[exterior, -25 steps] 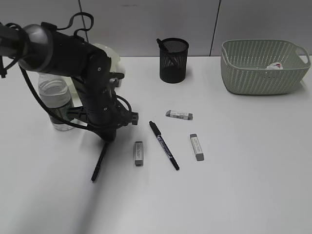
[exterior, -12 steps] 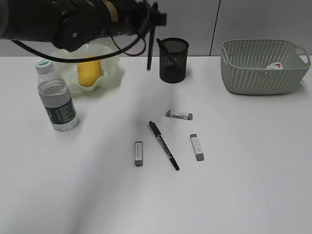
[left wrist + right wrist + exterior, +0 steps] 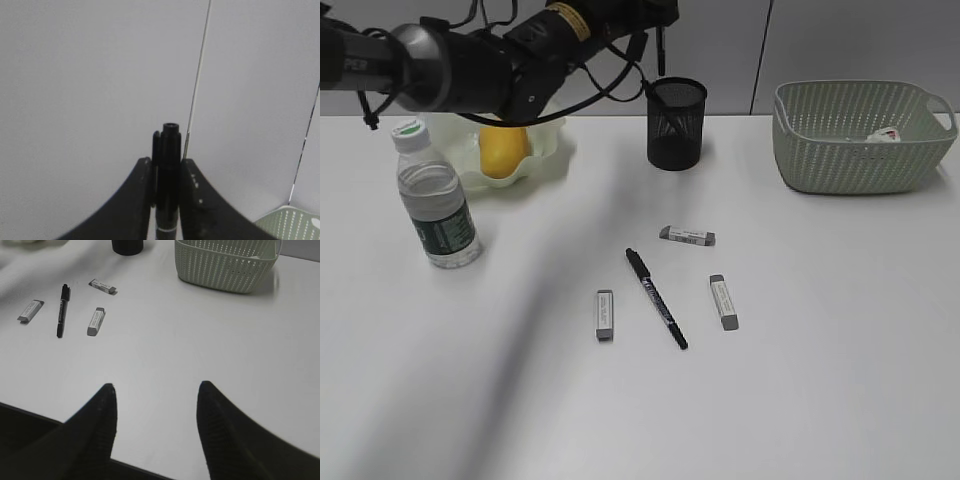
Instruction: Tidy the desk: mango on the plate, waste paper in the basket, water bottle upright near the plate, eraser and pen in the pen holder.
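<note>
Three erasers (image 3: pixel 687 236) (image 3: pixel 605 315) (image 3: pixel 724 301), three pens (image 3: pixel 656 298) (image 3: pixel 168 182), one bottle (image 3: pixel 435 206), one mango (image 3: pixel 503 150), one plate (image 3: pixel 549 160), one basket (image 3: pixel 860 140), one pen holder (image 3: pixel 676 124), one paper wad (image 3: pixel 886 134).

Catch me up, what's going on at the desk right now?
The left gripper has its fingers shut on a black pen and holds it up over the black mesh pen holder. The right gripper is open above bare tabletop. The yellow-orange mango sits in the pale green ruffled plate, the clear water bottle stands upright beside it, and crumpled white paper lies in the sage-green basket. Another black pen and three grey erasers lie on the white desk.
</note>
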Tool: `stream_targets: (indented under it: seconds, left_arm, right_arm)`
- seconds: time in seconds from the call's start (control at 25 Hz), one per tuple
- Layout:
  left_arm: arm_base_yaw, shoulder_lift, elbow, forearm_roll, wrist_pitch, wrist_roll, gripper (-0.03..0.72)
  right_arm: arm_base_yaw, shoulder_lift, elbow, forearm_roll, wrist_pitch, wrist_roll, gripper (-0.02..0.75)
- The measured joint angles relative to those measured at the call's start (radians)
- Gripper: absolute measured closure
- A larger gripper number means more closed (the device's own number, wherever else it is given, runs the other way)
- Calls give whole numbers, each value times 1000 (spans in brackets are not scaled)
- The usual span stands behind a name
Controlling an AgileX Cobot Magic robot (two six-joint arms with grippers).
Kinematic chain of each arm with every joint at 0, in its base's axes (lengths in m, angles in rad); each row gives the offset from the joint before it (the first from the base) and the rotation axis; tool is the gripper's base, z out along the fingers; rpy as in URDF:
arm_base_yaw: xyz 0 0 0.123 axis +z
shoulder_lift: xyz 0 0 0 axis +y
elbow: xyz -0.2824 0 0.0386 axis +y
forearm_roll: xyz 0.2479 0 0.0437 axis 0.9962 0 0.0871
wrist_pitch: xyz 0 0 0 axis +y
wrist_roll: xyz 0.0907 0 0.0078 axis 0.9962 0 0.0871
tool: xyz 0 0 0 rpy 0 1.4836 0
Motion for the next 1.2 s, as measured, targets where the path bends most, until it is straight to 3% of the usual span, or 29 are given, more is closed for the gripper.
stream_targets:
  seconds: [0.32, 1.2]
  left_arm:
    - [-14, 117, -153, 0, -8, 5, 570]
    - [-17, 149, -171, 70, 8, 7, 538]
  right_arm:
    - [0, 0, 0, 0, 0, 4, 323]
    - [0, 0, 0, -1, 0, 4, 323]
